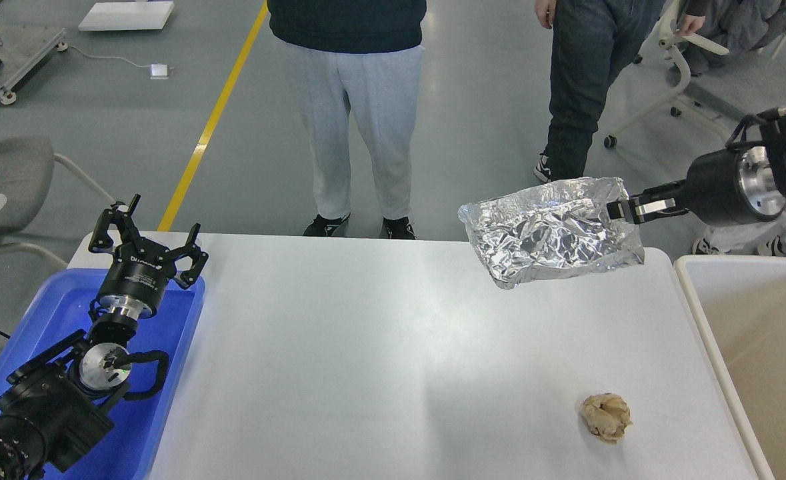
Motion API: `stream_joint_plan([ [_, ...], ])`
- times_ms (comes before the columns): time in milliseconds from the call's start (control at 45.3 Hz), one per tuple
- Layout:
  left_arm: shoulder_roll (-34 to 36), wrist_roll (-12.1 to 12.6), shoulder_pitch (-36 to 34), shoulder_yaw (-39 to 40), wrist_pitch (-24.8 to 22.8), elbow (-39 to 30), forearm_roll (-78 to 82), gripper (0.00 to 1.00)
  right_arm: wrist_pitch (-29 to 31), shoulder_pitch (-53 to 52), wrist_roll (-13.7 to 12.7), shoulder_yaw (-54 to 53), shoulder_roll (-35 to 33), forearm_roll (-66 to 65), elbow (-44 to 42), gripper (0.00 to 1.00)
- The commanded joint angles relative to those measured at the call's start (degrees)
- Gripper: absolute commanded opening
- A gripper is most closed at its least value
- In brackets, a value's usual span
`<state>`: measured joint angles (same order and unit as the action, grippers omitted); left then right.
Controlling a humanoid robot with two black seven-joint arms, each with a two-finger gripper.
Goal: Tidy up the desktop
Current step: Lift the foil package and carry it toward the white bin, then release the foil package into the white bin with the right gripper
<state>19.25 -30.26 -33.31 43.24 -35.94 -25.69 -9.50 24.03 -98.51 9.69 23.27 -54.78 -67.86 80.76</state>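
**Foil bag held aloft at one edge, short of the bin**

Head view. Our right gripper (623,209) pinches the right edge of a crumpled foil bag (553,230), which hangs clear above the far right part of the desktop (366,347). Our left gripper (149,243) is spread wide and holds nothing; it hovers over the blue tray (179,373) at the left edge of the desktop. A crumpled brown paper ball (606,417) lies on the desktop near its right front, close to the beige bin (713,320) beside the table.

Risks, as we judge them: the grip covers only a thin margin of slick foil, so a quick swing toward the bin could let the bag slip or tear free and drop back on the desktop. The bag is wide and floppy; released too near the rim, it may catch and hang outside. Two people (353,113) stand just beyond the far edge, within reach of a wide sweep. The paper ball is not yet cleared.
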Motion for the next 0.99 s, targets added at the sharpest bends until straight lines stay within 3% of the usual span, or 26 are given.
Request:
stream_joint_plan([
  [0,0.00,-0.06,0.00,0.00,-0.01,0.03,0.01,1.00,-1.96,3.85,0.07,-0.15,-7.61,0.36,-0.61,0.00],
  [441,0.00,0.03,0.00,0.00,-0.01,0.03,0.01,1.00,-12.86,16.77,0.77,-0.15,-23.70,21.79,-6.49,0.00],
  [838,0.00,0.03,0.00,0.00,-0.01,0.03,0.01,1.00,-24.46,34.96,2.44,-0.15,-21.69,48.86,-11.51,0.00],
  [971,0.00,0.03,0.00,0.00,-0.01,-0.06,0.01,1.00,-26.66,38.65,4.98,-0.07,-20.19,58.18,-12.56,0.00],
])
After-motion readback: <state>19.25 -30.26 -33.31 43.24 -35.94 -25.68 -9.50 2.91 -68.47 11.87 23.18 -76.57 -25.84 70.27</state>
